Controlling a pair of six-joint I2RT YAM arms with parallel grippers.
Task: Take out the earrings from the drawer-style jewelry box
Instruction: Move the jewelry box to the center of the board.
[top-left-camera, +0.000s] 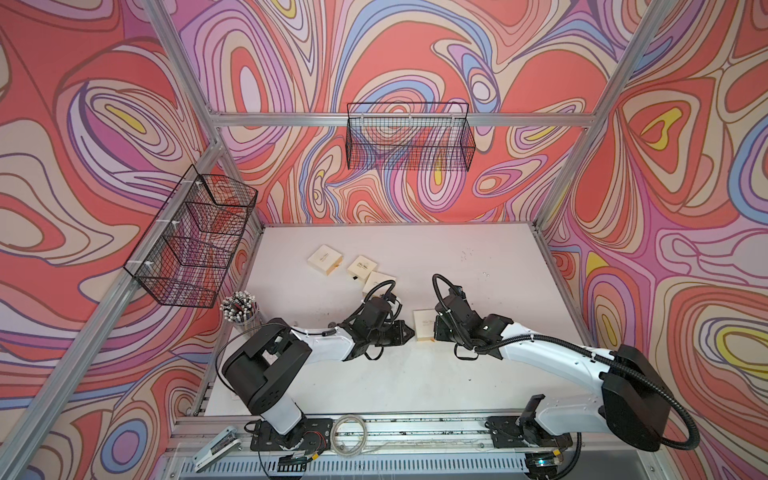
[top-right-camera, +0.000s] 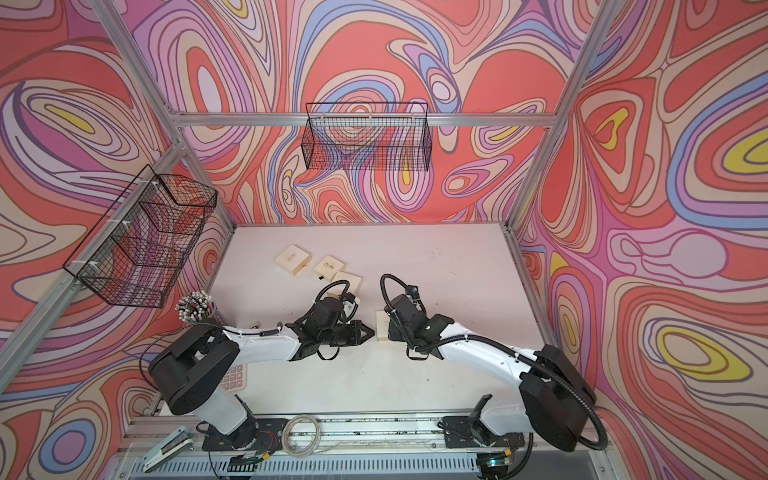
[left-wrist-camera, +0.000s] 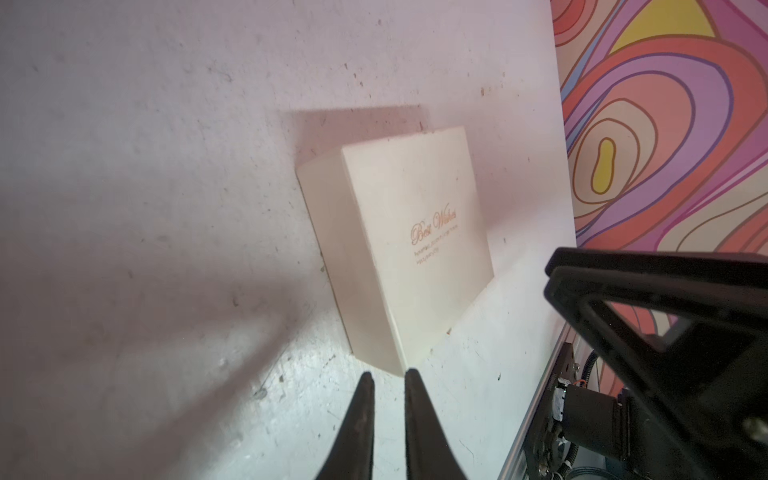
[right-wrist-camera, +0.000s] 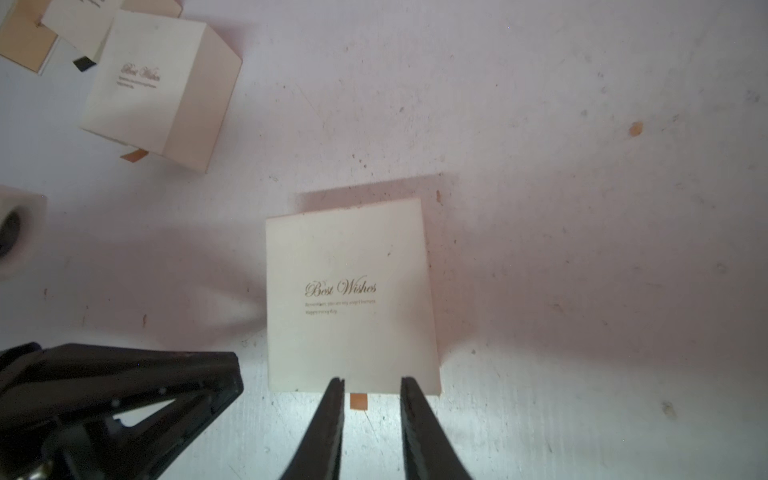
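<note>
Four cream boxes closed on table; contents hidden.

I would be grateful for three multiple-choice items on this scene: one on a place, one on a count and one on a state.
1. Where is the orange pull tab?
A. Between the right pincer's fingers
B. In the wire basket
C. Under the left arm

2. How many cream boxes are on the table?
A. Two
B. Four
C. Seven

3. The near box between the arms is:
A. Drawer fully out
B. Crushed flat
C. Closed

Key: 1 A, the orange pull tab sits inside the gap of the right pincer. 2 B, three cream boxes lie far back, plus the near box. 3 C, only the tab sticks out.
</note>
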